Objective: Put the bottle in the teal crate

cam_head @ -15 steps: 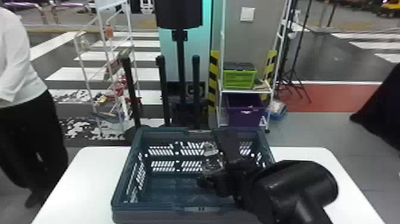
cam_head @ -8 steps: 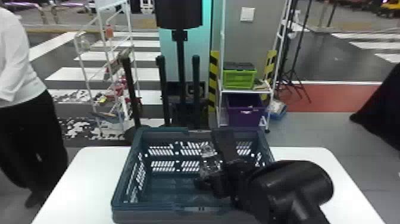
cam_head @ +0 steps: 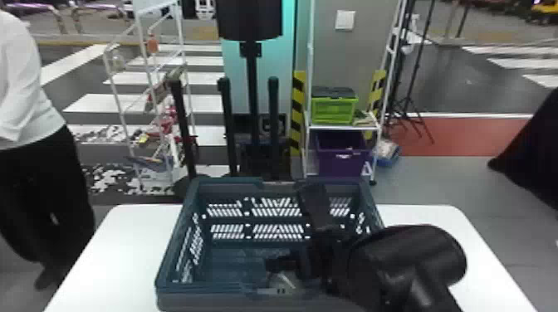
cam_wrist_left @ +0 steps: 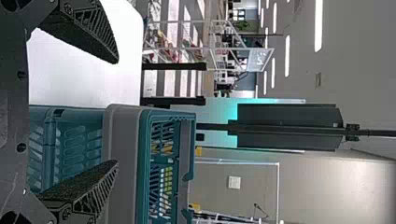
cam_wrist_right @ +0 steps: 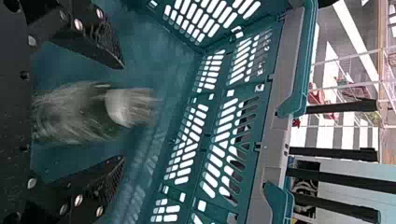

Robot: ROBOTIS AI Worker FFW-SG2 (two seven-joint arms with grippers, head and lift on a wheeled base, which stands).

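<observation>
One clear plastic bottle (cam_wrist_right: 77, 114), blurred and partly hidden, is loose toward five o'clock inside one slotted teal plastic crate (cam_head: 172, 253), the black right gripper (cam_head: 290, 228) and black left gripper (cam_wrist_left: 117, 112) both gaping.

Bottle (cam_wrist_right: 77, 113) blurred, its outline smeared.

Around my black right gripper (cam_head: 288, 226), the slotted walls of the teal rectangular plastic crate (cam_head: 178, 240) stand as obstacles; upward, through its open top, I could pass.
</observation>
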